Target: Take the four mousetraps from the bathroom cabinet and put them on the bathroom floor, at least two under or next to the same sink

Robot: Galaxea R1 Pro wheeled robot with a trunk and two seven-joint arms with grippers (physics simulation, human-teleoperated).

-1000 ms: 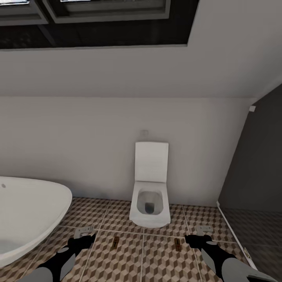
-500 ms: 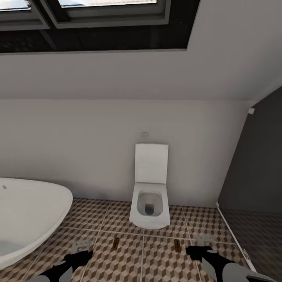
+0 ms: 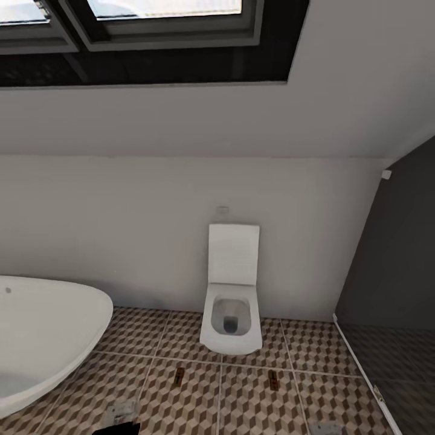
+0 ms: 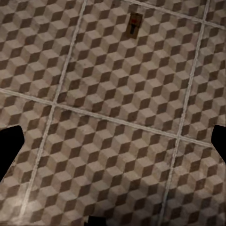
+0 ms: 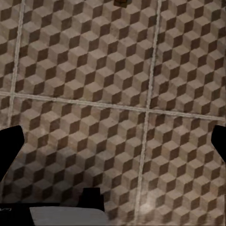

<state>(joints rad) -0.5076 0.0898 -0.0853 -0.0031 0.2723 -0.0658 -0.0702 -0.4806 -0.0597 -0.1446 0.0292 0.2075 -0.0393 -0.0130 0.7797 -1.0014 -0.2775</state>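
1. While the head view has tilted up over the last second, both arms have dropped almost out of it, with a dark tip of the left arm at the lower edge.
2. Two mousetraps lie on the bathroom floor before the toilet: the left mousetrap and the right mousetrap, well apart.
3. Left end effector: fingers spread wide, empty, over bare tiles, the left mousetrap beyond it.
4. Right end effector: likewise spread and empty; a brown scrap at the frame edge is possibly the other trap.
5. Judging by this, both traps are released; the white bathtub is near, but no sink is visible, so that condition stays unconfirmed.
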